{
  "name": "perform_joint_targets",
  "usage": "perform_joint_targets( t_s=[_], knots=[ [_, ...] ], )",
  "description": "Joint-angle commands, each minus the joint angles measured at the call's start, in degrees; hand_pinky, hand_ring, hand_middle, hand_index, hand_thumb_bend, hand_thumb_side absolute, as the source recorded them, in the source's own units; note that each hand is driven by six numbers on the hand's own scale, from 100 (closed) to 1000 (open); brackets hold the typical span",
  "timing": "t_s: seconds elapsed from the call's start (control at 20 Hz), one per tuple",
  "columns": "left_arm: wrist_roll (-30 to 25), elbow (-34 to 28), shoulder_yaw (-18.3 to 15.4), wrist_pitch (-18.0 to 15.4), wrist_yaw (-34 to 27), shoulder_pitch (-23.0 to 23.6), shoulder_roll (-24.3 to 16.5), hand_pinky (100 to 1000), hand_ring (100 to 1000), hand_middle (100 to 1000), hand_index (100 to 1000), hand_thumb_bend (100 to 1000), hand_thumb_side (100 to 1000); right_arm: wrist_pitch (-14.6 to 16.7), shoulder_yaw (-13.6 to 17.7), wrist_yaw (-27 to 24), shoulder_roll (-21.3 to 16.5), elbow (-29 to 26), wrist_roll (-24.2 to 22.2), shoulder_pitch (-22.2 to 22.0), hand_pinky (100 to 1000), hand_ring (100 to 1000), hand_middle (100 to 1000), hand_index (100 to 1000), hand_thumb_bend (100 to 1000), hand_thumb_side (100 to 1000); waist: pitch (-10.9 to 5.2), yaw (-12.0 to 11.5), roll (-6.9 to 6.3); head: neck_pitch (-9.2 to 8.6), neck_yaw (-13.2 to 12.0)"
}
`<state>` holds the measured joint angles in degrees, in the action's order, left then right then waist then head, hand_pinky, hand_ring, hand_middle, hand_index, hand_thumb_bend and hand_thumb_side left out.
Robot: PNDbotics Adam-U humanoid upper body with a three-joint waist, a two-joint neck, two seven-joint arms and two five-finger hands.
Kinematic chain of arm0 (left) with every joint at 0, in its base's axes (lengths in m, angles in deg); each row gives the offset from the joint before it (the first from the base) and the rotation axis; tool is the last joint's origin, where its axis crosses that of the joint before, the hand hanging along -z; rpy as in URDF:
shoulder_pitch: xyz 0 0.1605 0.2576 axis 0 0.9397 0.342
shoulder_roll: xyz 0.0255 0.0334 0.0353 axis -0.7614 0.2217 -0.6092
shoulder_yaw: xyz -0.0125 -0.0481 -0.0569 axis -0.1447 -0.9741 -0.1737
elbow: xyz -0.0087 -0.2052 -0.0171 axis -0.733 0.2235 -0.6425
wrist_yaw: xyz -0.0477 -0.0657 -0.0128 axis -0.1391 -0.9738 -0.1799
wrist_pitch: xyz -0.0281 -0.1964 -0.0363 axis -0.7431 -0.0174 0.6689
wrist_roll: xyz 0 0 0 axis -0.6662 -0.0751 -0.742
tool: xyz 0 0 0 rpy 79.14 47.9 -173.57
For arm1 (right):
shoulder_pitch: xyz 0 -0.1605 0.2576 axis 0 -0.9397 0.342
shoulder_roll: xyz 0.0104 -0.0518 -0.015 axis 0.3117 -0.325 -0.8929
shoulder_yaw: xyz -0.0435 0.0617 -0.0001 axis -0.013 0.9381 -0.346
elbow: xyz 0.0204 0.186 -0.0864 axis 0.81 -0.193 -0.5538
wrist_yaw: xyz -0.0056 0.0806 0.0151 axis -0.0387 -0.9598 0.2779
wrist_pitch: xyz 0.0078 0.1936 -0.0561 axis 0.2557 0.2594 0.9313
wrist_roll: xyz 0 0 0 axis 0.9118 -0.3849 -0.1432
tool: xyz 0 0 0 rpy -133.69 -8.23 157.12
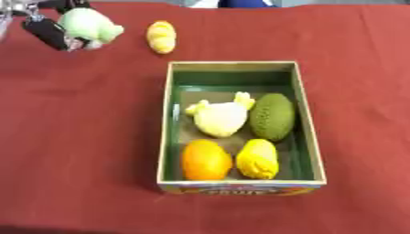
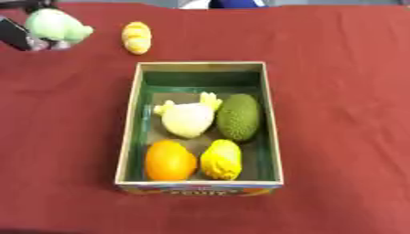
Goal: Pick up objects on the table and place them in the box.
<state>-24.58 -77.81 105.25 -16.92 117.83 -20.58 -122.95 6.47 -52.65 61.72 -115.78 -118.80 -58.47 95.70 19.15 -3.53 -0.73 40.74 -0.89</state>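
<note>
Rectangular box (image 1: pixel 310 151), smooth orange (image 1: pixel 206 160), bumpy green fruit (image 1: pixel 272 116)

The box (image 1: pixel 307 114) has free floor in its far third and near right corner; four fruits fill the rest. On the tabletop (image 1: pixel 80 137), the yellow item (image 1: pixel 161 36) lies beyond the far wall, well apart from it.

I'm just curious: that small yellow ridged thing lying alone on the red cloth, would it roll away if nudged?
The yellow ridged oblong object looks rounded, so it would probably roll sideways. The red cloth might slow it. Its ridges should give fingers some purchase; it seems small, likely light.
</note>
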Motion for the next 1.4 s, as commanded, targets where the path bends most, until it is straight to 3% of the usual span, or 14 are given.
perform_joint_targets(
  t_s=[0.05,0.2,0.4,0.65,0.7,0.75,0.9,1.15,1.25,1.3,1.35,1.4],
  knots=[
    [-1.3,-5.5,1.4,1.9,-3.7,-1.4,-0.9,772,657,603,700,146,100,0.1,0.7,-0.4,-1.3,-0.8,-0.2,0.8,796,738,794,875,100,505,-1.49,0.0,0.03,0.09,0.1],
    [-2.1,-7.4,2.3,3.0,-4.9,-1.9,-0.6,761,625,583,688,108,100,0.3,0.3,-0.6,-1.2,-0.8,-0.5,1.3,795,738,794,875,100,506,-1.7,0.6,-0.23,0.27,-0.6],
    [-2.5,-12.4,7.1,0.9,-8.0,-4.4,4.1,744,608,580,691,100,100,-0.1,-0.3,-1.1,-1.0,-0.8,-1.4,2.9,795,738,794,875,100,509,-1.75,1.3,-0.91,0.48,-0.7],
    [-3.5,-16.4,13.9,4.2,-8.4,-3.3,7.9,749,621,589,703,183,100,-0.3,0.0,-1.1,-1.1,-0.8,-1.2,2.7,795,737,794,874,100,514,-1.57,0.6,-1.13,0.79,0.2],
    [-3.7,-16.4,14.9,5.0,-7.8,-3.1,8.2,749,623,590,703,293,100,-0.3,0.0,-1.1,-1.0,-0.8,-1.2,2.7,794,737,793,874,100,506,-1.54,0.5,-1.16,0.82,0.3],
    [-4.0,-16.2,15.8,5.8,-7.2,-2.8,8.5,750,625,592,704,200,100,-0.3,0.0,-1.1,-0.9,-0.8,-1.2,2.7,794,737,793,874,100,516,-1.5,0.5,-1.19,0.83,0.2],
    [-4.6,-15.3,17.4,7.3,-5.5,-2.0,9.7,753,633,596,707,218,100,-0.3,-0.1,-1.2,-0.7,-0.8,-1.3,2.9,794,736,793,874,100,519,-1.4,0.4,-1.19,0.83,0.2],
    [-4.7,-12.9,18.4,6.5,-3.5,-1.0,12.0,758,643,603,717,222,100,-0.4,0.0,-1.3,-0.4,-0.8,-1.3,2.9,794,736,793,874,100,521,-1.28,0.5,-0.93,0.73,-0.1],
    [-5.0,-12.1,18.8,5.8,-3.1,-0.7,12.9,783,704,672,790,233,177,-0.4,0.0,-1.4,-0.2,-0.8,-1.3,3.0,794,736,793,874,100,521,-1.25,0.6,-0.84,0.72,-0.2],
    [-5.5,-11.8,18.9,5.3,-2.9,-0.6,13.3,827,785,783,883,290,310,-0.3,0.0,-1.4,-0.2,-0.8,-1.3,3.0,794,736,793,874,100,521,-1.25,0.6,-0.82,0.7,-0.2],
    [-5.9,-11.7,18.9,4.7,-2.7,-0.6,13.4,861,829,821,915,301,396,-0.3,0.0,-1.4,-0.2,-0.8,-1.3,3.1,794,736,793,874,100,516,-1.26,0.6,-0.81,0.7,-0.2],
    [-6.2,-11.8,18.8,4.0,-2.4,-0.6,13.3,871,841,827,922,375,420,-0.3,0.0,-1.4,-0.2,-0.8,-1.3,3.0,794,736,793,873,100,521,-1.28,0.6,-0.83,0.72,-0.2]
  ],
)
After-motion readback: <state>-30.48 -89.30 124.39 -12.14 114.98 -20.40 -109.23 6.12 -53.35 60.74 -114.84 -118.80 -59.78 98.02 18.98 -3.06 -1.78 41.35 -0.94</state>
